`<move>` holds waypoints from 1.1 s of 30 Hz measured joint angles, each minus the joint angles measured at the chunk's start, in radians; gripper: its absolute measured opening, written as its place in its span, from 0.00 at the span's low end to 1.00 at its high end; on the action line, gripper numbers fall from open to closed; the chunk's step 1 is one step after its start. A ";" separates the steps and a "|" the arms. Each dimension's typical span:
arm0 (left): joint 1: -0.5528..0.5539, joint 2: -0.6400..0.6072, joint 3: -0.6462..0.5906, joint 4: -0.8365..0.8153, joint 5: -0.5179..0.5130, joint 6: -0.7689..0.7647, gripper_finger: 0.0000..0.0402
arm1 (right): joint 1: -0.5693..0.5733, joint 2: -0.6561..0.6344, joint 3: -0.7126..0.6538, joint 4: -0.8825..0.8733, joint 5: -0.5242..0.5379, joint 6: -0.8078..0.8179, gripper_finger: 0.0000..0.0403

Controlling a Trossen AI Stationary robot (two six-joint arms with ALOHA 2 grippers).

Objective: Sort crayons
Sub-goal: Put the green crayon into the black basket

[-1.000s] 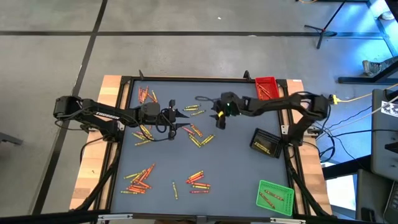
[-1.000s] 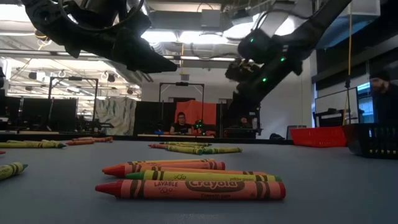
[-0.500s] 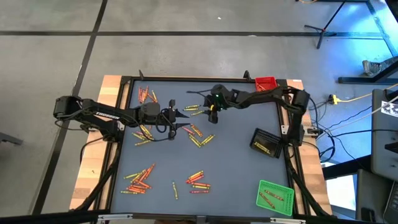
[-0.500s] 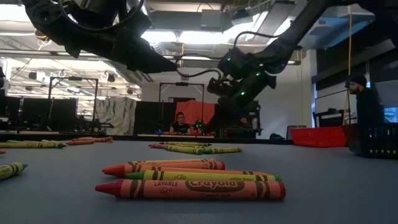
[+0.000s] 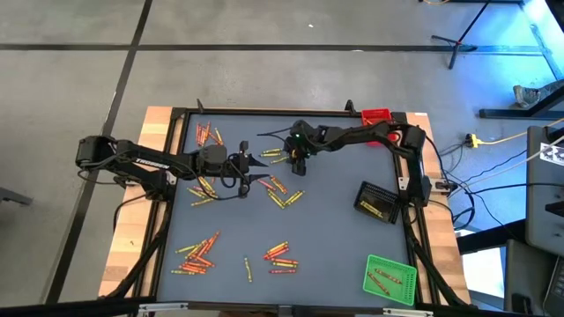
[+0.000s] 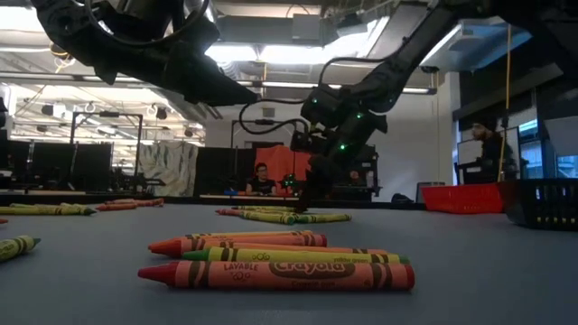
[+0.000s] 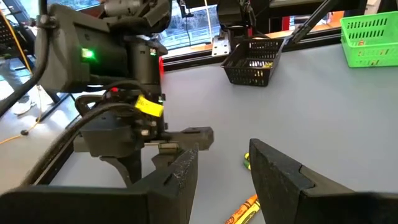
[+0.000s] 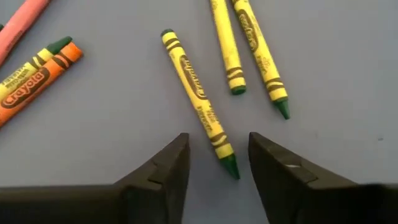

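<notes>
A: Trays on the bench (image 5: pixel 335 255)?
B: Red tray (image 5: pixel 376 119) at 1 o'clock, black tray (image 5: pixel 377 202) at 3, green tray (image 5: pixel 389 278) at 5.
A: Background?
B: Person (image 6: pixel 262 180) seated beyond the bench, another (image 6: pixel 484 153) standing right.

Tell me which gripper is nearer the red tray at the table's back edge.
Right. The right gripper hangs over the yellow crayons mid-table, a short way from the red tray. The left gripper sits farther off, beyond the right one on the side away from the tray.

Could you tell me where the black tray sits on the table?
In the high view, the black tray sits near the table's right edge, between the red tray and green tray.
</notes>
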 joint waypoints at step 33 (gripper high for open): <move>0.000 0.000 0.002 -0.001 0.000 -0.001 0.32 | 0.058 -0.168 -0.008 -0.167 0.029 -0.048 0.05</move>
